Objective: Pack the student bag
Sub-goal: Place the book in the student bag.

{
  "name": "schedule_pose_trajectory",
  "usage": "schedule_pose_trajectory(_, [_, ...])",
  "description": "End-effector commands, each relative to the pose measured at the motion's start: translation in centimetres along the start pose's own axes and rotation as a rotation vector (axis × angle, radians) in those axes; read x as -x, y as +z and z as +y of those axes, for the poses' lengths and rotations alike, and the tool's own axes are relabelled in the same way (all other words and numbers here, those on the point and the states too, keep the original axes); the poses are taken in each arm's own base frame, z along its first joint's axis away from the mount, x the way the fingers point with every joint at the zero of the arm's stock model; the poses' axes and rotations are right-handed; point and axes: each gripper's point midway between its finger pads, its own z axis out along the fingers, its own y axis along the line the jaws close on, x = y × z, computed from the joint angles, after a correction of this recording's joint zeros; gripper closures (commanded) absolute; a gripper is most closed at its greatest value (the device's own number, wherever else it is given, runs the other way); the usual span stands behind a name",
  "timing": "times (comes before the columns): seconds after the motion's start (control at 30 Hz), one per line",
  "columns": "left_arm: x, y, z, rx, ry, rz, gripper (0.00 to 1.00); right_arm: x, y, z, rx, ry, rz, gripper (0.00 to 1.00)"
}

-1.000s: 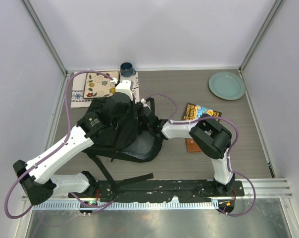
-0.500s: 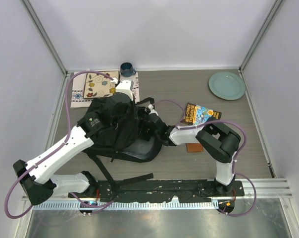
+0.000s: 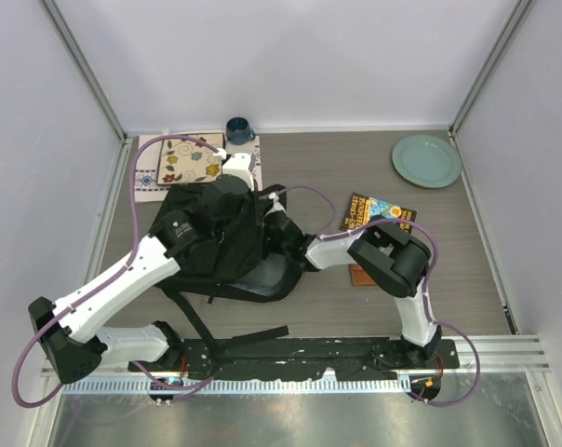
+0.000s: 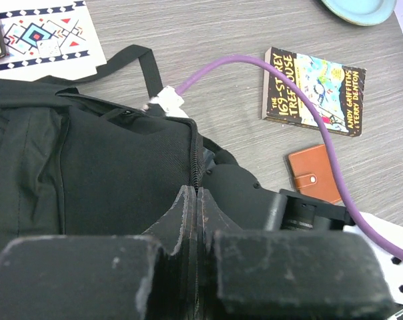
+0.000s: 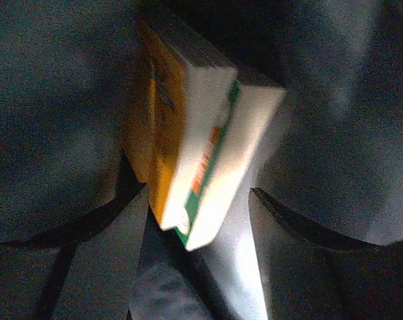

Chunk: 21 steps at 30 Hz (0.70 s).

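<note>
The left pincer [image 4: 195, 200] is pinched fully shut. The zip edge of the student bag [image 3: 227, 247] runs in between its fingers, so it appears to be holding the mouth of the bag up. The bag lies left of centre on the table, its straps trailing toward the near edge. The right pincer [image 5: 200, 193] is reaching inside it, jaws spread wide. What look like two books [image 5: 188, 147], one yellow-orange and one white with green, stand just ahead of the fingers, with a gap on either side, so nothing seems gripped.

By my reading the packing is partly done. Those books are in, while a paperback [image 4: 315, 90] and a brown wallet [image 4: 315, 172] lie on the table right of the bag and probably have to follow. Whether the patterned mat [image 3: 174, 158], the mug [image 3: 239, 128] or the green plate [image 3: 426, 160] belong in the bag, I cannot tell.

The mat shows only patterns. The writing on the books inside is too blurred to read. The paperback's cover reads "169-ST… TREEHOUSE", partly crossed by a purple cable [image 4: 255, 63], and "ANDY GRIFFITHS & TERRY DENTON". The wallet carries no visible label.
</note>
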Motion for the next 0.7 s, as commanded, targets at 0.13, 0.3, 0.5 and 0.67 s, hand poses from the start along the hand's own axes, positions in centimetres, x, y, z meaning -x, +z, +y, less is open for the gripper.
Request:
schedule_pose_trajectory(0.13, [2.5,-0.2,-1.4,-0.055,-0.066,-0.099,1.00,2.7,-7.1,0.3,-0.046,-0.066,-0.158,0.31])
schedule_pose_trajectory(0.3, [2.3,-0.1,-1.3,-0.053,-0.065,-0.093,1.00,4.9,-11.7,-1.8,-0.191,-0.140,-0.266,0.27])
schedule_pose_trajectory(0.5, [1.6,0.7,-1.6,-0.059,-0.065,-0.073,1.00,5.9,-17.2,-5.0,-0.380,-0.196,-0.326,0.25])
schedule_pose_trajectory(0.67, [-0.4,2.1,-2.4,-0.087,-0.081,-0.013,1.00,8.0,-21.7,-5.3,-0.400,-0.182,-0.463,0.20])
